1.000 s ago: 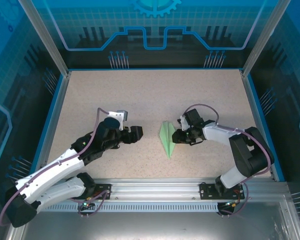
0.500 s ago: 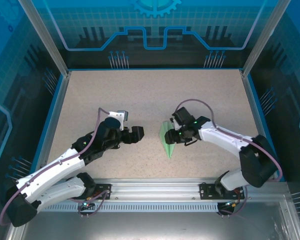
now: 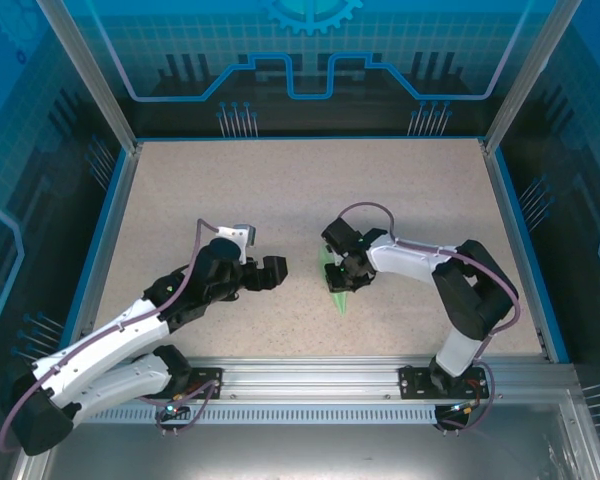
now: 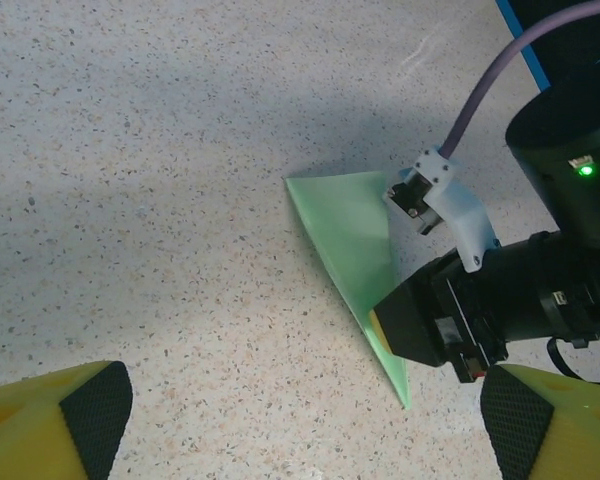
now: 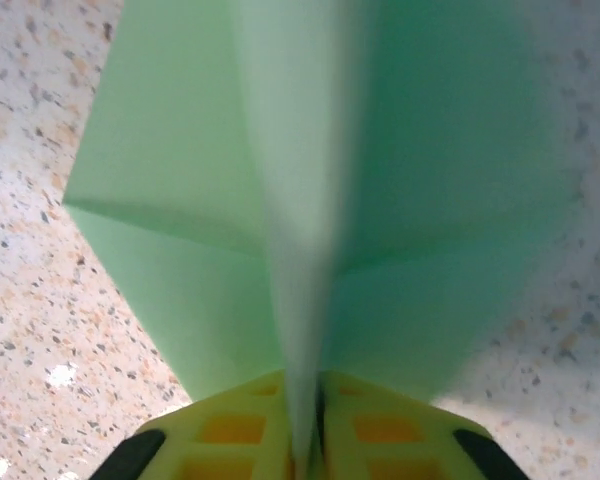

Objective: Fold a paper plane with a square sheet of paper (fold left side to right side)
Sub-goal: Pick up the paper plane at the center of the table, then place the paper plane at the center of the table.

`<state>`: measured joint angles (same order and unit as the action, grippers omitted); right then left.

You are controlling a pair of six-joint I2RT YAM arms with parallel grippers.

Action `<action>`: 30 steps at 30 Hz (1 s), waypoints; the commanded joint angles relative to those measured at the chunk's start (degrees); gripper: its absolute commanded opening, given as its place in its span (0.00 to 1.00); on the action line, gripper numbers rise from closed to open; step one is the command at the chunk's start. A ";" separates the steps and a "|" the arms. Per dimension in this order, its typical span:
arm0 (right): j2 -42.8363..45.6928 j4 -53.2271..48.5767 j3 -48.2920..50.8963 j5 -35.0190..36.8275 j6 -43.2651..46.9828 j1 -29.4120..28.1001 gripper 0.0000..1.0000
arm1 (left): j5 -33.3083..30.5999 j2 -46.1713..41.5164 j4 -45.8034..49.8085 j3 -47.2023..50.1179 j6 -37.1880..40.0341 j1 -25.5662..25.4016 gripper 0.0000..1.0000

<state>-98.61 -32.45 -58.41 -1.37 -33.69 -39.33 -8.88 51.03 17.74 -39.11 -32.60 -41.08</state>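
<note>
our right gripper point(image 5: 305, 445) pinches the paper plane point(image 5: 310, 180) along its raised centre fold. our left gripper point(image 3: 272, 270) hovers near it, fingers spread.

The left arm point(image 3: 110, 335) and right arm point(image 3: 420, 262) are showing white link covers between black joints, each trailing a purplish-grey cable point(image 4: 485, 85) toward its wrist. The left tool point(image 3: 272, 271) is showing yellow fingers point(image 4: 35, 425) with black pads point(image 4: 95, 408). A green light point(image 4: 583, 169) is glowing on the right arm's black housing, beside a white bracket point(image 4: 452, 205).
</note>
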 commanded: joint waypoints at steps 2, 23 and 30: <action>-1.71 -4.00 -6.08 2.11 1.42 1.92 0.07 | -1.22 -1.78 1.32 0.02 2.09 0.28 0.95; -28.29 -18.45 -42.66 6.78 8.39 13.14 0.07 | -0.10 -2.70 4.87 -0.07 2.66 0.30 0.99; -29.28 -18.95 -43.23 5.89 8.60 13.14 0.17 | 0.17 -2.00 7.84 -2.25 4.09 1.30 0.99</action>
<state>-126.78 -48.93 -100.05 5.41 -25.56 -26.68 -9.17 49.17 22.90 -39.18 -30.41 -40.84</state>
